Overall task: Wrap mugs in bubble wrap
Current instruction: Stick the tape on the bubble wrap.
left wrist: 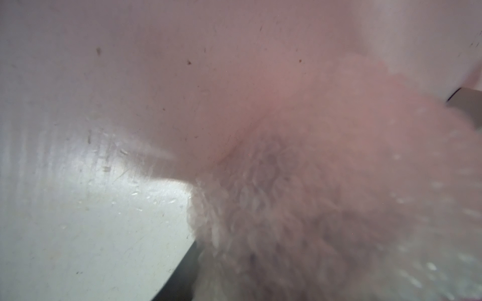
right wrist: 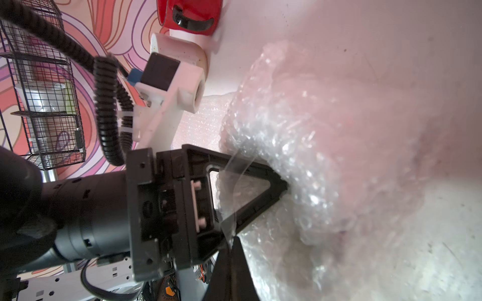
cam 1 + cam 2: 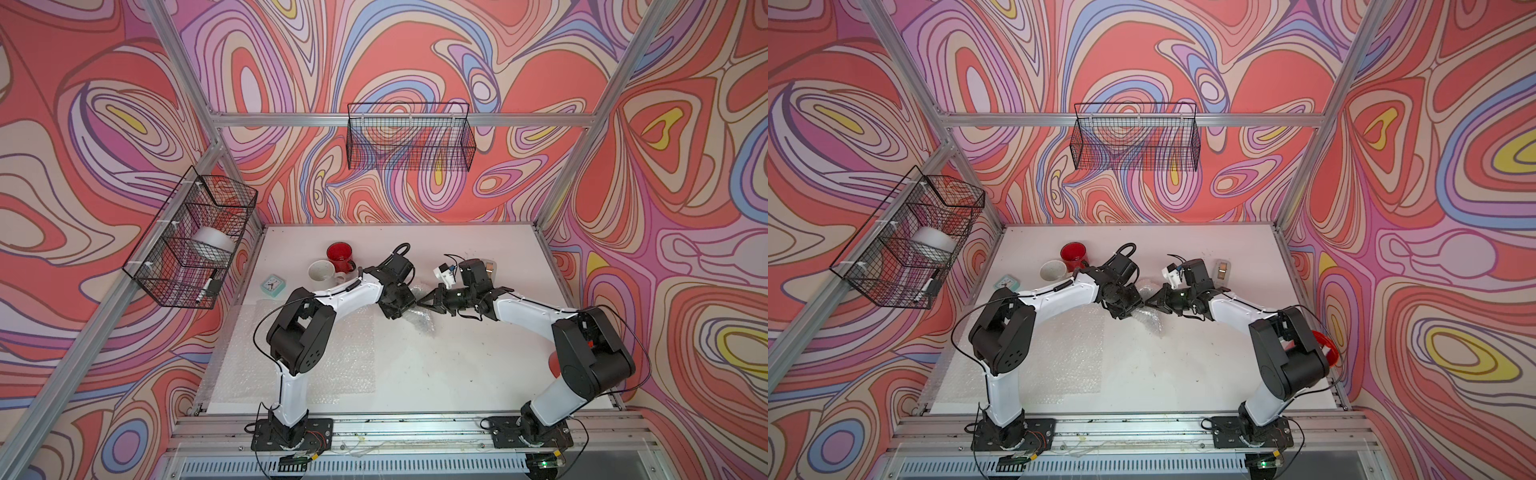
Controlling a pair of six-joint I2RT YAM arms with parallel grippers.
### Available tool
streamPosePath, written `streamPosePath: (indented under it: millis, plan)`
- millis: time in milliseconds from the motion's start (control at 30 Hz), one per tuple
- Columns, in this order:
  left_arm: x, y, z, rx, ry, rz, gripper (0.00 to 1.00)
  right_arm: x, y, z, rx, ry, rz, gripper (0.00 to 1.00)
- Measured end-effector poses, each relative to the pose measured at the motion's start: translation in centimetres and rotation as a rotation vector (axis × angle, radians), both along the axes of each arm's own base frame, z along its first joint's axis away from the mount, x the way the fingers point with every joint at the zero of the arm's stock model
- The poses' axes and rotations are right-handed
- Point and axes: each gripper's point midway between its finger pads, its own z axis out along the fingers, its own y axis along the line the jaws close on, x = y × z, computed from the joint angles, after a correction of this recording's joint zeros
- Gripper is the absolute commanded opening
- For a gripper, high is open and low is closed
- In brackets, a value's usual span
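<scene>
My left gripper (image 2: 284,186) has its jaws part-way apart around the crumpled bubble-wrap bundle (image 3: 420,322). In its own wrist view the wrap fills the space between the two fingers, too blurred for me to make out a mug inside. My right gripper (image 3: 422,302) points straight at the left one, almost tip to tip, jaws together against the same bundle. A clear film strip (image 2: 230,179) runs up from its tip, and I cannot tell whether it is pinched. The red mug (image 3: 340,254) and white mug (image 3: 322,272) sit just beside each other beyond the left gripper, toward the back wall. A flat bubble wrap sheet (image 3: 353,357) lies to the left and in front of that gripper, under the left arm.
</scene>
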Motion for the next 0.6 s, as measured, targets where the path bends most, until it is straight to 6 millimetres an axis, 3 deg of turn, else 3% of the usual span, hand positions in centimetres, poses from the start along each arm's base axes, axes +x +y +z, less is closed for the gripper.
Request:
streamPosePath:
  millis: [333, 600]
  plan:
    - [0.0, 0.0, 0.0, 0.000, 0.000, 0.000, 0.45, 0.1, 0.0, 0.2, 0.018, 0.015, -0.020, 0.00]
    - [0.0, 0.0, 0.0, 0.000, 0.001, -0.001, 0.45, -1.1, -0.2, -1.7, -0.081, 0.010, 0.012, 0.00]
